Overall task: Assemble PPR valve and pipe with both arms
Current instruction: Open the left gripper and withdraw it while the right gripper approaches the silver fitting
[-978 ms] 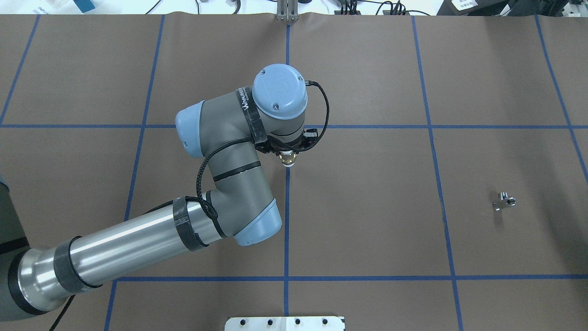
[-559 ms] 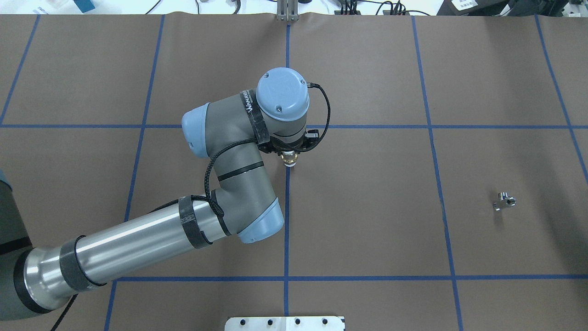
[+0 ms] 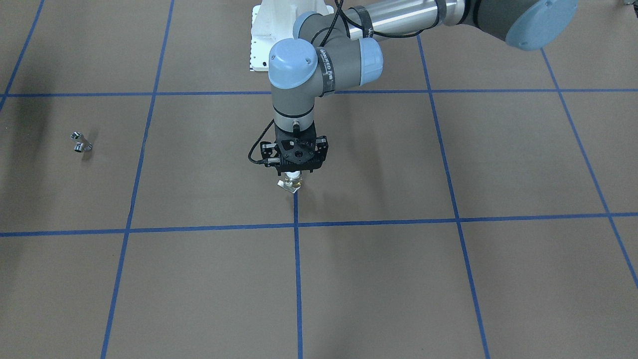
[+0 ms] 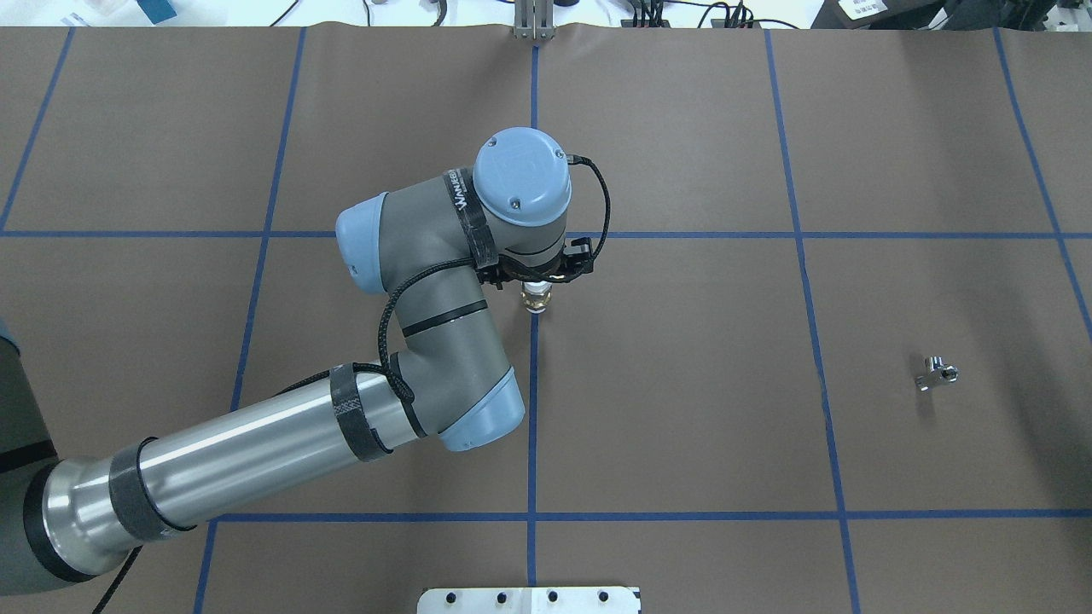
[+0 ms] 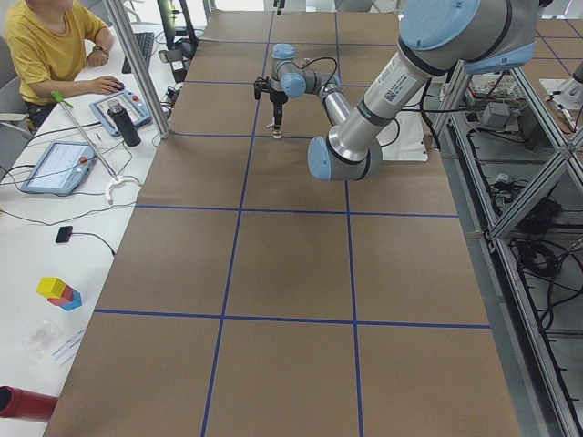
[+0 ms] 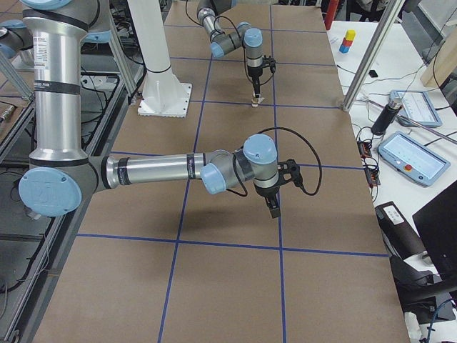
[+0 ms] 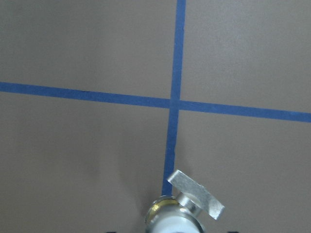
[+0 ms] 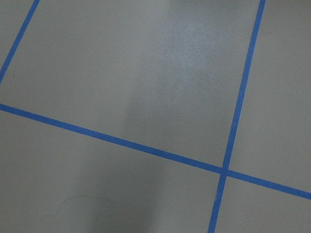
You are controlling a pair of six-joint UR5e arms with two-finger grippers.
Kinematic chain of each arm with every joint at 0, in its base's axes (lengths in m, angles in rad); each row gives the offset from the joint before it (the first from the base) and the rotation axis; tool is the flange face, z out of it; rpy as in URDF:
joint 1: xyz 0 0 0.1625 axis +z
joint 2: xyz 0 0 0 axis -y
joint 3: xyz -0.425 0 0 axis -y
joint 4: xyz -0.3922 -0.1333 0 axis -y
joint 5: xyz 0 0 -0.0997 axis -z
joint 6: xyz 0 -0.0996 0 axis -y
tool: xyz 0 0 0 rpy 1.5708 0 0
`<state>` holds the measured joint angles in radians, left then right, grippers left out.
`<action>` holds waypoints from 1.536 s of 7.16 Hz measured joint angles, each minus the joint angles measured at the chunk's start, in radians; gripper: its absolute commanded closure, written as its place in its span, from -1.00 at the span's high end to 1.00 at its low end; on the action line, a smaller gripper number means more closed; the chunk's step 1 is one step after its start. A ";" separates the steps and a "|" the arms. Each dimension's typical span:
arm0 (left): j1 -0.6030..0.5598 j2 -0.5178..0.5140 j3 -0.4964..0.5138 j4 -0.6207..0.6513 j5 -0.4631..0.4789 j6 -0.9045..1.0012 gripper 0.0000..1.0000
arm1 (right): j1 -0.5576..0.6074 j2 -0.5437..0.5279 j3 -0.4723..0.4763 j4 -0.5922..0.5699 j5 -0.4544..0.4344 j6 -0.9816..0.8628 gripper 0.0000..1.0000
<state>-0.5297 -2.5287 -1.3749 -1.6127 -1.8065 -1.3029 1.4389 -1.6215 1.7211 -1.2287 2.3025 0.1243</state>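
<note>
My left gripper (image 4: pixel 535 286) points straight down and is opening over the PPR valve (image 4: pixel 535 298), a brass body with a white collar and a flat side tab. The valve stands on the centre blue tape line, on the robot's side of a tape crossing. The valve also shows in the front view (image 3: pixel 291 183) and at the bottom of the left wrist view (image 7: pixel 181 213). The chrome pipe (image 4: pixel 937 373) lies alone on the brown table at the right, also in the front view (image 3: pixel 79 141). My right gripper (image 6: pixel 275 207) shows only in the exterior right view and at the top of the left view, raised; I cannot tell if it is open.
The white bolted pedestal base (image 3: pixel 279 40) stands at the robot's edge of the table. An operator (image 5: pixel 46 55) sits at a side bench with tablets and a bottle. The brown table surface (image 4: pixel 682 384) carries a blue tape grid.
The left arm's wrist and elbow have shifted slightly; the left gripper has opened and let go of the valve on the centre line. The pipe has not moved.
</note>
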 measured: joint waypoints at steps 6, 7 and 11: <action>-0.145 0.376 -0.611 0.260 -0.042 0.416 1.00 | -0.062 0.002 0.038 0.079 -0.002 0.246 0.99; -0.225 0.473 -0.678 0.260 -0.118 0.564 1.00 | -0.105 -0.011 0.059 0.127 -0.013 0.332 0.99; -0.389 0.658 -0.713 0.196 -0.235 0.802 1.00 | -0.341 -0.192 0.252 0.203 -0.179 0.574 0.99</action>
<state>-0.9191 -1.8711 -2.0884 -1.4168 -2.0413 -0.5005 1.0980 -1.8130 1.9729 -1.0255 2.1240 0.6979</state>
